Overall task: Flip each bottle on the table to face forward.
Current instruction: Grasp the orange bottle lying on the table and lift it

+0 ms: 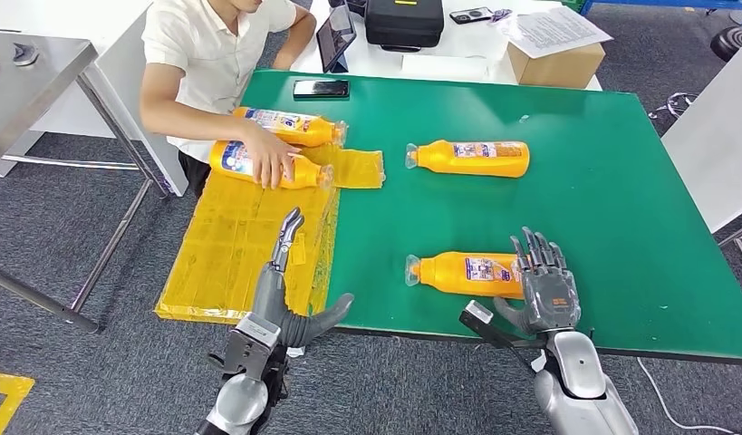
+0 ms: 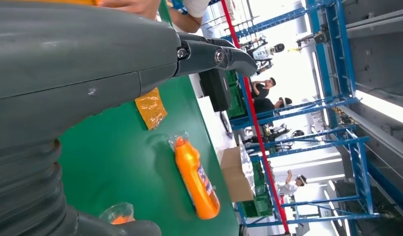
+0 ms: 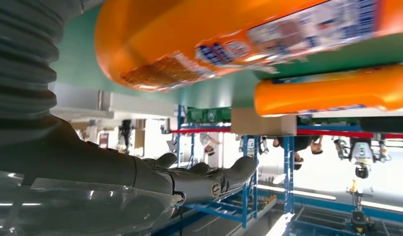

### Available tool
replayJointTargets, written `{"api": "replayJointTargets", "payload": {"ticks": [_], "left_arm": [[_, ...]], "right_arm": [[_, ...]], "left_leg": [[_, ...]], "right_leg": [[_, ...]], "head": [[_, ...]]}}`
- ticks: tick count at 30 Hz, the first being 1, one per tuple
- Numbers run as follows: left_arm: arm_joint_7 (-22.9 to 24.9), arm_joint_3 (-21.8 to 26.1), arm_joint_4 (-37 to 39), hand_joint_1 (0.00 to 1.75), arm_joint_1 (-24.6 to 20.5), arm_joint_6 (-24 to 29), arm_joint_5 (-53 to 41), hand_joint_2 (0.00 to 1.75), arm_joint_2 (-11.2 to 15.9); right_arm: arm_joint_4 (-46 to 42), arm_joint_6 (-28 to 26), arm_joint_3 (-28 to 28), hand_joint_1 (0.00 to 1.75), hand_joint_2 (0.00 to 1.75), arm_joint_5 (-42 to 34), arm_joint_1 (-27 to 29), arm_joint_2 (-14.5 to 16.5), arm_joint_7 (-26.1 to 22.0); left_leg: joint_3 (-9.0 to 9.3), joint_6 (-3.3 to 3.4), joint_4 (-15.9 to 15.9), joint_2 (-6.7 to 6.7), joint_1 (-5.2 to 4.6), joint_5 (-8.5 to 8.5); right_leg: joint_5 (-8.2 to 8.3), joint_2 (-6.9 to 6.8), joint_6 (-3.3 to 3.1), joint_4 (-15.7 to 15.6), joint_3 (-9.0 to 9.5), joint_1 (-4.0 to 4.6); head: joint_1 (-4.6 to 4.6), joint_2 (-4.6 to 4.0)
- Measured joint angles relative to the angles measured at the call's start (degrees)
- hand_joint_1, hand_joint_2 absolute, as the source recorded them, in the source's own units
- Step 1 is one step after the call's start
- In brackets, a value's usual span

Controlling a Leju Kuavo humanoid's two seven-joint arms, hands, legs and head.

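Head view has the right hand (image 1: pixel 547 288) raised at about five o'clock on the green table (image 1: pixel 621 227), fingers spread and pointing up, holding nothing, its fingertips right against the base end of the near bottle (image 1: pixel 467 272); whether they actually touch it I cannot tell. That orange bottle lies on its side, cap toward nine o'clock, label up. From the right wrist view the same bottle (image 3: pixel 238 39) looms close above the open palm (image 3: pixel 140 182), and a second orange one shows beyond it. The left hand (image 1: pixel 290 294) is at about seven o'clock, over the table's near left edge, also spread and empty, one finger stretched toward twelve and the thumb out toward three. It hovers above a stack of flat yellow bags (image 1: pixel 240 245) that lies on the left side of the table. Further out, near the middle of the table, the far bottle (image 1: pixel 471 158) lies on its side, cap toward nine o'clock, well apart from the near one; the left wrist view catches it too (image 2: pixel 195 179). At ten o'clock a seated person (image 1: pixel 213 54) in a white shirt has a hand (image 1: pixel 272 159) resting on one of two more bottles (image 1: pixel 290 127) lying on the bags. A black phone (image 1: pixel 321 89) sits at the far edge near eleven o'clock.
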Motion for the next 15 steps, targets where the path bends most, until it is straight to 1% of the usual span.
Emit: {"api": "replayJointTargets", "payload": {"ticks": [7, 12, 15], "left_arm": [[0.7, -0.6, 0.0, 0.00, 0.0, -0.9, 0.3, 1.75, 0.1], [1.0, -0.6, 0.0, 0.00, 0.0, -1.2, 0.6, 1.75, 0.1], [1.3, -0.6, 0.0, 0.00, 0.0, -1.7, 1.0, 1.75, 0.1]], "right_arm": [[2.3, 3.2, 2.9, 0.00, 1.75, 1.0, -2.6, -2.5, 2.1], [3.5, 4.1, 4.0, 0.00, 1.75, 0.7, -3.6, -3.2, 2.3], [4.6, 6.3, 4.7, 0.00, 1.75, 0.1, -4.6, -3.5, 2.8]], "left_leg": [[0.00, 0.01, 0.0, 0.00, 0.00, 0.01], [0.00, 0.02, 0.0, 0.00, -0.02, 0.01], [0.00, 0.02, 0.0, 0.01, -0.01, 0.01]], "right_leg": [[0.00, 0.00, 0.00, 0.0, 0.01, -0.01], [0.00, 0.00, 0.00, 0.0, 0.01, -0.02], [0.00, 0.00, 0.00, 0.0, 0.01, -0.01]], "head": [[0.00, 0.00], [0.00, 0.00], [-0.01, 0.00]]}}
